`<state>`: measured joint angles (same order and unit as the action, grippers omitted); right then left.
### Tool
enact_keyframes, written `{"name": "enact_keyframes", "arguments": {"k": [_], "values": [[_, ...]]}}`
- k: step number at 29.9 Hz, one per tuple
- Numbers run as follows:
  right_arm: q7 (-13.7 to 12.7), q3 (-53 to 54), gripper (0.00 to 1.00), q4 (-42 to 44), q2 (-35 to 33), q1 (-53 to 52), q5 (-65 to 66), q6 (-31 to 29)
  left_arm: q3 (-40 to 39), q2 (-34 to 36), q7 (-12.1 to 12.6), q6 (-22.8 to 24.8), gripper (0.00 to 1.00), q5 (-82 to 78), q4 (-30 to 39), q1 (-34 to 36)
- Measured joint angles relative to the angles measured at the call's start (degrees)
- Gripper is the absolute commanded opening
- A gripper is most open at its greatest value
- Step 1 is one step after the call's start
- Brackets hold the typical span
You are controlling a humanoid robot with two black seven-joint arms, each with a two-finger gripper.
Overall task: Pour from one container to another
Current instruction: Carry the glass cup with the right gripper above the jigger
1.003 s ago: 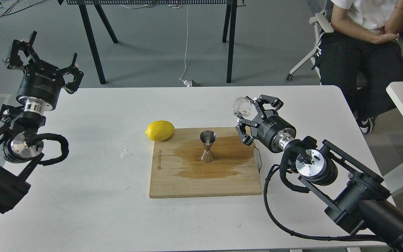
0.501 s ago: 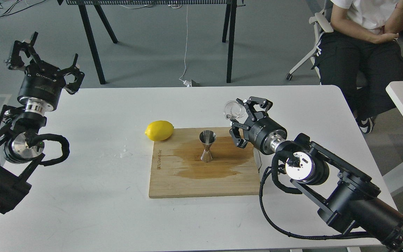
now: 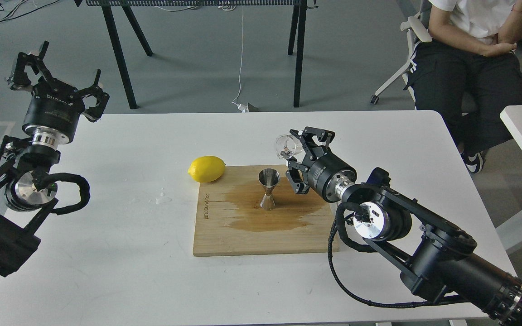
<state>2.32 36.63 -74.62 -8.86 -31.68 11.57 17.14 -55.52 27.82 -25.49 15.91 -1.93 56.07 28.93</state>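
The right arm reaches in low from the lower right, wrist angled up and left. Its end effector (image 3: pixel 298 149) grips the tiny glass cup (image 3: pixel 285 146) — tipped on its side, mouth leftward, held up and right of the steel jigger (image 3: pixel 268 188). The jigger stands upright on the wet cutting board (image 3: pixel 265 226). The left end effector (image 3: pixel 55 74) is raised beyond the bench's (image 3: pixel 107 253) left corner — fingers spread, empty.

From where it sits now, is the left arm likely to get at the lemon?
Probably yes: the left gripper is open and holds nothing, and only bare table lies between it and the lemon. Whether it reaches that far is uncertain.
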Motion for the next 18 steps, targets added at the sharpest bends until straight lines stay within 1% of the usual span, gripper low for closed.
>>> {"name": "enact_keyframes", "arguments": {"k": [10, 18], "values": [[0.03, -2.28, 0.38, 0.07, 0.14, -0.65, 7.29, 0.16, 0.06, -0.11, 0.0, -0.04, 1.0, 0.0, 0.0, -0.02], [0.07, -2.79, 0.39, 0.09, -0.07, -1.37, 8.26, 0.17, 0.1, -0.19, 0.0, -0.13, 1.0, -0.05, 0.0, -0.02]]}}
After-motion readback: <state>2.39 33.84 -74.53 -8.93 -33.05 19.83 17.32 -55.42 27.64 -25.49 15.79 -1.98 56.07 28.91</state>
